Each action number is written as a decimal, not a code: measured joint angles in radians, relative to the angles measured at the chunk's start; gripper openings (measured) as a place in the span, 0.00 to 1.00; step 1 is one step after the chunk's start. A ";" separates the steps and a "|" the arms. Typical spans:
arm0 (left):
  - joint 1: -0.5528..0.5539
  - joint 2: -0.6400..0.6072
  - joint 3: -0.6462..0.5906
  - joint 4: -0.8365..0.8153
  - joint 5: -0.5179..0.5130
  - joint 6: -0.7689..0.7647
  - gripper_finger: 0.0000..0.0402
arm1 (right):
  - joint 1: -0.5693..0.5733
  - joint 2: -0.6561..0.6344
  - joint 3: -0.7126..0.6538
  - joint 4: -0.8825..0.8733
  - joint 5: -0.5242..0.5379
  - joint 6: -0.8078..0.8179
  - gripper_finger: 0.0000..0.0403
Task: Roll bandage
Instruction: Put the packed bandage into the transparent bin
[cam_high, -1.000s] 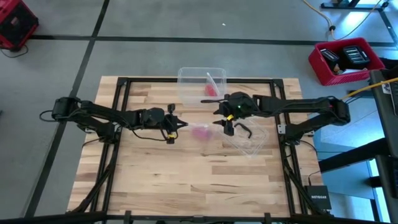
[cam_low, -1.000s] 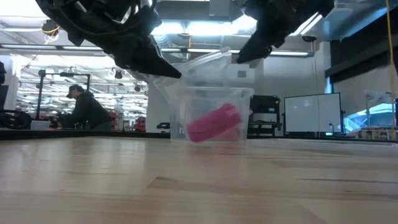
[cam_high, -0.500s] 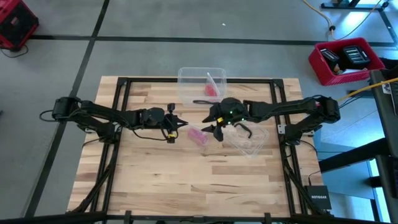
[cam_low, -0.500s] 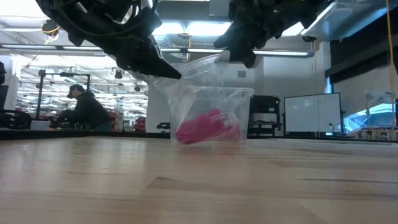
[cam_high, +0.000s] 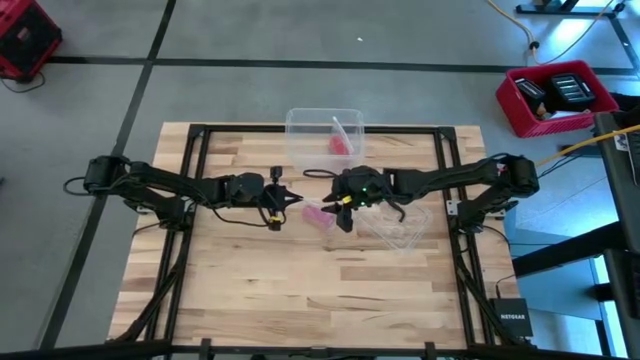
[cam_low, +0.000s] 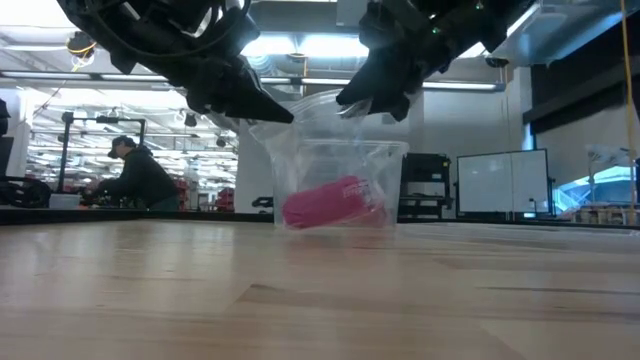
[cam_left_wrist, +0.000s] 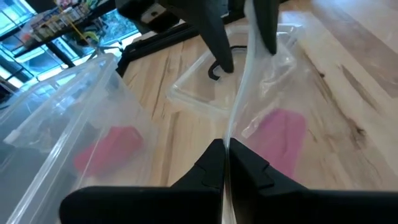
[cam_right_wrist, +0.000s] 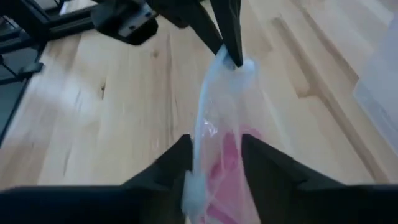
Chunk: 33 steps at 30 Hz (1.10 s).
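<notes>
The pink bandage (cam_high: 318, 215) is a short roll inside a small clear plastic wrapper (cam_low: 320, 150) near the table's middle. My left gripper (cam_high: 296, 201) is shut on the wrapper at its left side. My right gripper (cam_high: 338, 212) has come in from the right and stands open, one finger on each side of the wrapper's upper part (cam_right_wrist: 224, 106). In the low view the roll (cam_low: 325, 205) sits low in the wrapper, close to the tabletop. I cannot tell whether it rests there. My left gripper pinches a thin upper edge of the wrapper (cam_left_wrist: 231, 127) between its two shut fingertips, coming nearly level from the table's left. The wrapper stretches away from the tips toward my right gripper and sags below, with the bandage (cam_left_wrist: 280, 134) in its lower part. My right gripper has the wrapper's edge (cam_right_wrist: 196, 180) close against one finger (cam_right_wrist: 177, 165). I cannot tell whether it touches.
A clear plastic box (cam_high: 325, 135) stands at the far middle of the table with another pink piece (cam_high: 340, 145) in it. Its clear lid (cam_high: 400, 225) lies to the right of the grippers. A person (cam_low: 135, 175) works in the room beyond the table.
My right gripper has moved toward the table's left and down, up to the wrapper held by my left gripper, and has rolled somewhat. The bandage in the wrapper has shifted a little to the left and lies more level than before.
</notes>
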 joint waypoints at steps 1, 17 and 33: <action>0.000 0.000 0.000 0.001 0.005 0.001 0.01 | 0.000 0.003 0.000 0.002 0.002 -0.002 0.32; -0.001 -0.033 0.000 -0.020 -0.024 -0.084 0.21 | -0.003 -0.038 0.131 -0.169 0.136 -0.090 0.03; 0.023 -0.404 0.001 -0.393 -0.215 -0.148 0.39 | -0.260 -0.084 0.412 -0.230 0.404 -0.192 0.02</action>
